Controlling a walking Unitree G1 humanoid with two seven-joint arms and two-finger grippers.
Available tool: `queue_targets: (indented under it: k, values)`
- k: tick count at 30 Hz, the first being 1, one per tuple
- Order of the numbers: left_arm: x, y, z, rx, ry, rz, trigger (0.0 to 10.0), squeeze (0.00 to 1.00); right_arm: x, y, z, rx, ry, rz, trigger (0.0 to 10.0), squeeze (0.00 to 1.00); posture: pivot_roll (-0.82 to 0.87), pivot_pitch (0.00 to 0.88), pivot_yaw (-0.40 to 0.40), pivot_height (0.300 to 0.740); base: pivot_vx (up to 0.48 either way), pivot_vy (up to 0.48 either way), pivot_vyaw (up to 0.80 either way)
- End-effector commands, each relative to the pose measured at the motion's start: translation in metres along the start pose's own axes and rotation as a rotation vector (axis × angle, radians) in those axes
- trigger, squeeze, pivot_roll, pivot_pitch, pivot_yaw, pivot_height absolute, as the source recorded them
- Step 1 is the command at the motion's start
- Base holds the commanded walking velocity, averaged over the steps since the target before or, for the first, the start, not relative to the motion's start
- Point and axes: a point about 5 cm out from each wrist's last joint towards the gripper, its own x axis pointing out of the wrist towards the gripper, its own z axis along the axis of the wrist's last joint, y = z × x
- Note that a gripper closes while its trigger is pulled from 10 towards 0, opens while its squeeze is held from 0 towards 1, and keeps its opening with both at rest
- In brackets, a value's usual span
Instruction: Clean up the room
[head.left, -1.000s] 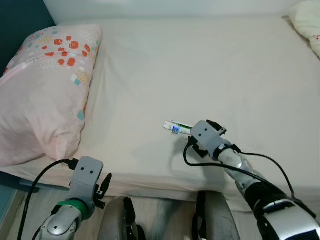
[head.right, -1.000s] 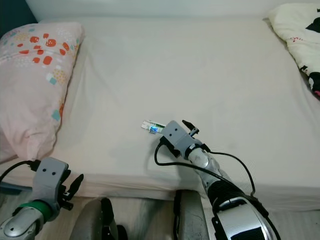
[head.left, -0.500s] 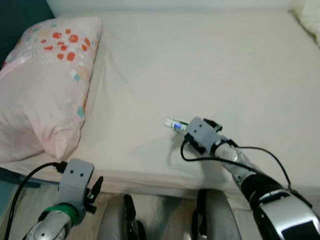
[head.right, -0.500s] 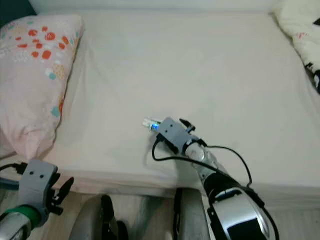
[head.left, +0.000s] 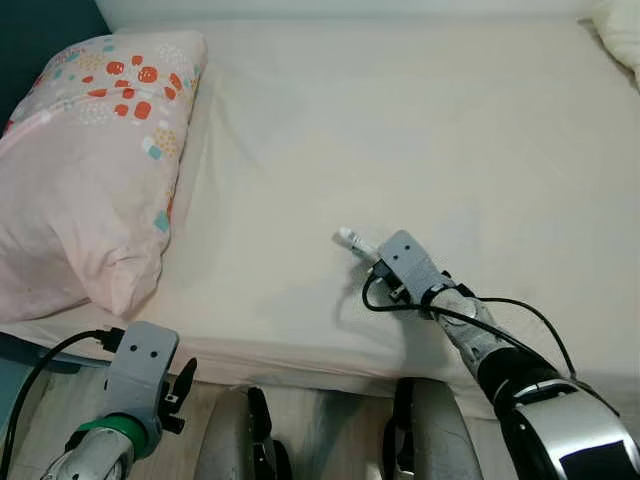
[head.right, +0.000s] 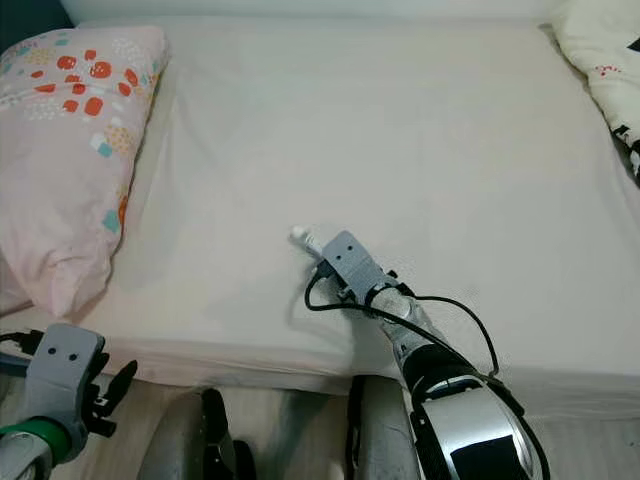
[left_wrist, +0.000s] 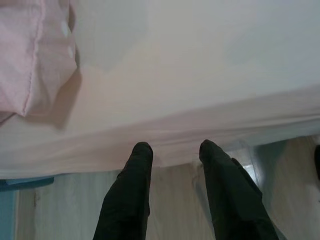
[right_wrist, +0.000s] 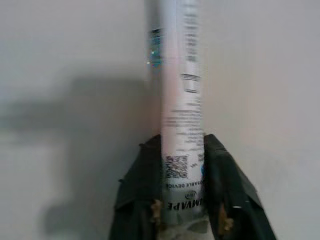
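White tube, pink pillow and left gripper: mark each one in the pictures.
white tube (right_wrist: 180, 125): right wrist view, on its printed body above the fingers.
pink pillow (head.left: 80, 190): left eye view, on its middle.
left gripper (left_wrist: 172, 150): left wrist view, midway between the fingertips.

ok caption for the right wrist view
Right end effector shut on a white tube above the bed sheet.

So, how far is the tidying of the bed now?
Done: the right claw is shut on the white tube, whose tip juts out over the sheet.
In hand: lifting it away.
Left: putting the tube somewhere. The left claw hangs open by the mattress edge, near the pink pillow.
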Motion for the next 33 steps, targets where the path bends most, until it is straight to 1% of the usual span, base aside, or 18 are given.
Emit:
queue_targets:
  k: [1, 5, 8, 9, 11, 13, 14, 16, 17, 20, 21, 22, 24, 25, 27, 28, 30, 33]
  values:
    - [-0.003, 0.001, -0.008, -0.007, 0.040, 0.006, 10.0, 0.00, -0.002, 0.008, -0.014, 0.049, 0.062, 0.030, 0.0, 0.00, 0.20, 0.373, 0.146, 0.595, 0.000, 0.000, 0.00]
    - [0.001, -0.002, -0.007, -0.014, 0.033, 0.003, 10.0, 0.00, -0.002, 0.002, -0.009, 0.124, 0.029, 0.013, 0.0, 0.00, 0.19, 0.361, 0.139, 0.595, 0.000, 0.000, 0.00]
    - [0.007, -0.006, -0.006, -0.027, 0.019, 0.001, 10.0, 0.00, 0.001, -0.004, 0.011, 0.198, -0.090, 0.021, 0.0, 0.00, 0.16, 0.338, 0.126, 0.595, 0.000, 0.000, 0.00]
    - [0.007, -0.006, -0.006, -0.027, 0.019, 0.001, 10.0, 0.00, 0.001, -0.004, 0.011, 0.198, -0.090, 0.021, 0.0, 0.00, 0.16, 0.338, 0.126, 0.595, 0.000, 0.000, 0.00]
    - [0.017, -0.011, -0.001, -0.041, -0.011, -0.003, 10.0, 0.00, 0.002, -0.009, 0.037, 0.249, -0.253, 0.026, 0.0, 0.00, 0.12, 0.293, 0.101, 0.595, 0.000, 0.000, 0.00]
    - [0.021, -0.014, 0.001, -0.044, -0.022, -0.005, 10.0, 0.00, 0.001, -0.011, 0.044, 0.266, -0.304, 0.024, 0.0, 0.00, 0.12, 0.287, 0.098, 0.595, 0.000, 0.000, 0.00]
    - [0.025, -0.017, 0.004, -0.043, -0.041, -0.008, 10.0, 0.00, -0.001, -0.013, 0.051, 0.300, -0.370, 0.007, 0.8, 0.00, 0.10, 0.272, 0.089, 0.595, 0.000, 0.000, 0.00]
    - [0.028, -0.019, 0.006, -0.041, -0.052, -0.010, 10.0, 0.00, -0.002, -0.015, 0.054, 0.322, -0.405, -0.004, 0.8, 0.00, 0.09, 0.265, 0.086, 0.595, 0.000, 0.000, 0.00]
    - [0.032, -0.021, 0.009, -0.038, -0.069, -0.015, 10.0, 0.00, -0.005, -0.013, 0.056, 0.344, -0.452, -0.017, 10.0, 0.00, 0.07, 0.241, 0.077, 0.595, 0.000, 0.000, 0.00]
    - [0.039, -0.032, 0.023, -0.033, -0.141, -0.043, 10.0, 0.00, -0.023, 0.001, 0.053, 0.439, -0.566, -0.063, 10.0, 0.00, 0.04, 0.208, 0.069, 0.595, 0.000, 0.000, 0.00]
    - [0.039, -0.032, 0.023, -0.033, -0.141, -0.043, 10.0, 0.00, -0.023, 0.001, 0.053, 0.439, -0.566, -0.063, 10.0, 0.00, 0.04, 0.208, 0.069, 0.595, 0.000, 0.000, 0.00]
    - [0.042, -0.036, 0.028, -0.034, -0.168, -0.056, 10.0, 0.00, -0.032, 0.009, 0.045, 0.455, -0.573, -0.089, 10.0, 0.00, 0.00, 0.172, 0.067, 0.595, 0.000, 0.000, 0.00]
    - [0.046, -0.043, 0.038, -0.028, -0.213, -0.080, 10.0, 0.00, -0.048, 0.027, 0.028, 0.500, -0.553, -0.134, 10.0, 0.00, -0.03, 0.139, 0.070, 0.595, 0.000, 0.000, 0.00]
    - [0.046, -0.043, 0.038, -0.028, -0.213, -0.080, 10.0, 0.00, -0.048, 0.027, 0.028, 0.500, -0.553, -0.134, 10.0, 0.00, -0.03, 0.139, 0.070, 0.595, 0.000, 0.000, 0.00]
    - [0.050, -0.048, 0.045, -0.031, -0.244, -0.099, 10.0, 0.00, -0.061, 0.042, 0.010, 0.558, -0.515, -0.162, 10.0, 0.00, -0.06, 0.114, 0.074, 0.595, 0.000, 0.000, 0.00]
    - [0.050, -0.048, 0.045, -0.031, -0.244, -0.099, 10.0, 0.00, -0.061, 0.042, 0.010, 0.558, -0.515, -0.162, 10.0, 0.00, -0.06, 0.114, 0.074, 0.595, 0.000, 0.000, 0.00]
    - [0.063, -0.055, 0.056, -0.052, -0.286, -0.115, 10.0, 0.00, -0.074, 0.063, -0.018, 0.586, -0.431, -0.205, 10.0, 0.00, -0.10, 0.080, 0.077, 0.595, 0.000, 0.000, 0.00]
    - [0.067, -0.057, 0.059, -0.056, -0.296, -0.115, 10.0, 0.00, -0.075, 0.065, -0.022, 0.576, -0.415, -0.213, 10.0, 0.00, -0.10, 0.069, 0.077, 0.595, 0.000, 0.000, 0.00]
